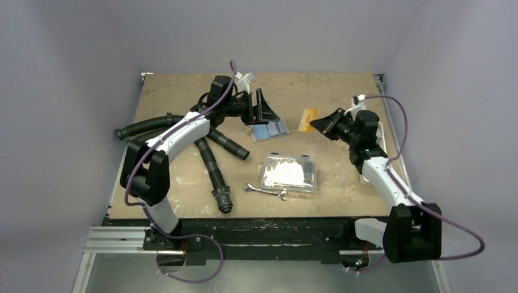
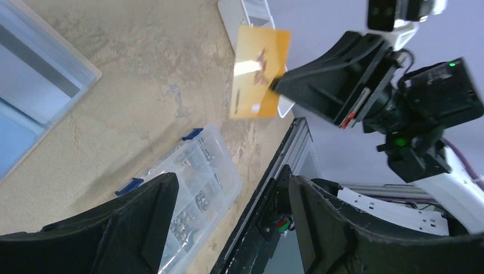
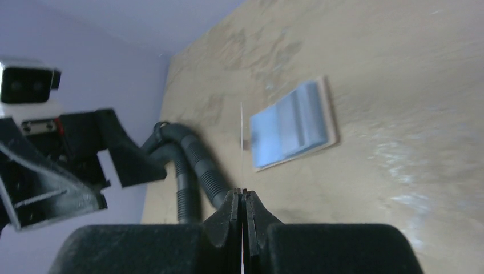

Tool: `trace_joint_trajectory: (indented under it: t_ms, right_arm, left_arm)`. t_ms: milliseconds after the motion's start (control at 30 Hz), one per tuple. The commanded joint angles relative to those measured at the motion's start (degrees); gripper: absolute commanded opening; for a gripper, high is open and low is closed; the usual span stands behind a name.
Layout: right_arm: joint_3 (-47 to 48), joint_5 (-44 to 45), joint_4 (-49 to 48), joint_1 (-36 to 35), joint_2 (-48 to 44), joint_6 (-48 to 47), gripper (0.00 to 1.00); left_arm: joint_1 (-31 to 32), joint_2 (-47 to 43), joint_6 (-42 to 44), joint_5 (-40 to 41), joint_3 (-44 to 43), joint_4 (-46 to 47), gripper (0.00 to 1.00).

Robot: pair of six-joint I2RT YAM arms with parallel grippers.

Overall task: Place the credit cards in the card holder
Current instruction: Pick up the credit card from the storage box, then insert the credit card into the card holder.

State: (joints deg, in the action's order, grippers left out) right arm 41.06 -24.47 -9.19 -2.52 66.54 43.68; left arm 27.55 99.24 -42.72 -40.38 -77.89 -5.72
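My right gripper (image 1: pixel 314 123) (image 3: pixel 242 193) is shut on the edge of an orange-yellow credit card (image 1: pixel 307 120) (image 2: pixel 258 71) and holds it upright above the table. In the right wrist view the card (image 3: pixel 242 142) shows only as a thin edge-on line. The card holder (image 1: pixel 270 129) (image 3: pixel 291 127), grey-blue on a tan backing, lies flat on the table left of that card. My left gripper (image 1: pixel 264 113) (image 2: pixel 231 185) hangs well above the holder's far left edge, jaws open with nothing between them. A grey-blue part of the holder (image 2: pixel 28 91) shows at the left of its view.
A clear plastic compartment box (image 1: pixel 288 173) (image 2: pixel 188 188) of small hardware lies in front of the holder, with a wrench (image 1: pixel 266 191) beside it. Black corrugated hoses (image 1: pixel 211 165) (image 3: pixel 194 165) spread across the left side. A white tray (image 2: pixel 251 8) sits by the right arm.
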Motion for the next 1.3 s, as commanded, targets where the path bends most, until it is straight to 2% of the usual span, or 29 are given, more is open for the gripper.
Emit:
trace_joint_trajectory:
  t_ms: [0, 133, 400, 500, 567, 667, 800, 867, 900, 933, 967, 1033, 1100, 1200, 1267]
  right_arm:
    - [-0.2, -7.9, -14.1, -6.2, 3.8, 6.0, 0.00]
    - [0.7, -12.6, -23.3, -10.8, 6.4, 8.6, 0.00]
    - [3.9, -16.5, -32.8, -14.8, 11.2, 15.0, 0.00]
    - [3.3, -16.7, -36.2, -15.4, 12.4, 17.5, 0.00]
    - [3.4, -16.8, -37.0, -15.9, 13.0, 17.5, 0.00]
    - [3.3, -16.5, -37.1, -16.6, 13.3, 17.3, 0.00]
    - [3.4, -15.6, -36.7, -17.0, 14.1, 16.9, 0.00]
    - [3.9, -15.6, -36.9, -16.9, 14.9, 16.7, 0.00]
    - [4.2, -15.4, -36.6, -17.0, 15.4, 16.4, 0.00]
    - [4.9, -14.8, -34.6, -17.0, 15.9, 14.9, 0.00]
    - [6.1, -14.3, -31.7, -16.9, 16.3, 13.1, 0.05]
    - [9.1, -10.6, -22.2, -16.7, 17.2, 7.7, 0.23]
    - [14.0, -6.5, -12.0, -16.7, 19.0, -1.1, 0.34]
    - [21.4, -1.4, 0.3, -16.7, 24.0, -12.1, 0.45]
    - [24.6, -3.3, 1.8, -16.6, 27.3, -15.3, 0.47]
  left_arm:
    - [-3.6, -0.1, -1.4, -7.6, -1.8, 7.1, 0.76]
    - [-5.7, -1.1, -2.1, -13.3, 0.5, 11.9, 0.76]
    - [-6.5, -4.7, 1.0, -15.8, 5.5, 11.4, 0.75]
    - [-6.5, -7.0, -2.8, -17.0, 9.1, 18.1, 0.73]
    - [-6.4, -7.6, -8.0, -18.5, 12.0, 26.1, 0.67]
    - [-6.5, -6.5, -9.8, -19.1, 12.4, 28.1, 0.54]
    - [-6.5, -5.6, -13.2, -19.6, 13.2, 32.9, 0.30]
    - [-6.5, -5.2, -13.4, -19.3, 13.3, 33.3, 0.13]
    - [-6.8, -5.1, -12.8, -18.5, 13.2, 31.8, 0.02]
    - [-7.2, -5.0, -11.3, -16.9, 12.5, 28.7, 0.00]
    - [-7.8, -4.8, -8.4, -15.1, 11.6, 23.5, 0.00]
    - [-9.0, -3.6, -0.5, -8.7, 7.6, 9.3, 0.00]
    - [-10.1, -1.0, 5.7, -2.8, 3.8, -2.7, 0.00]
    - [-11.9, 4.6, 7.2, -5.2, 1.9, -5.4, 0.00]
    - [-12.2, 8.0, 8.3, -4.7, 0.5, -7.2, 0.00]
